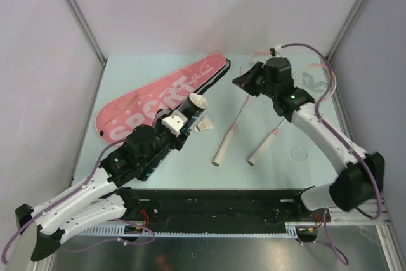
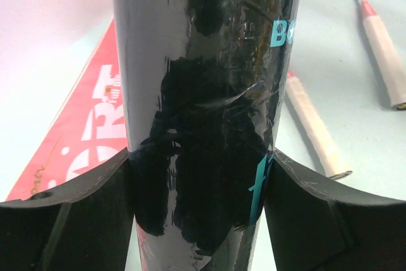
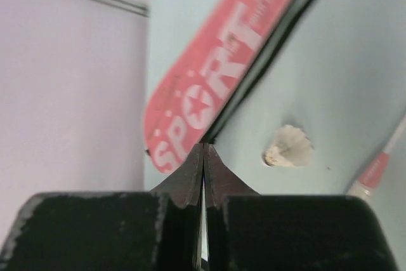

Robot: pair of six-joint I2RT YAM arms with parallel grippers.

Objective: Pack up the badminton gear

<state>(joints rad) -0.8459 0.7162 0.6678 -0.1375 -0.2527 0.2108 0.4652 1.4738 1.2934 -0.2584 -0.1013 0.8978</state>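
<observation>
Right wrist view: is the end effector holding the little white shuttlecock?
No, the shuttlecock lies on the table, apart from the shut right end effector.

Pale blue table (image 1: 285, 176) enclosed by lilac walls (image 1: 38, 61).

You had a pale blue-green table (image 1: 203, 176) boxed in by plain lilac walls (image 1: 209, 4), with slim metal posts (image 1: 76, 11) at the back corners, all under soft, even light.

The pale blue bench (image 1: 279, 172) carries a pink "SPORT" bag (image 1: 158, 96) at far left, one racket (image 1: 223, 148) beside a second racket (image 1: 262, 149), handles nearward, and a white shuttlecock (image 1: 204, 129) between bag and rackets.
</observation>
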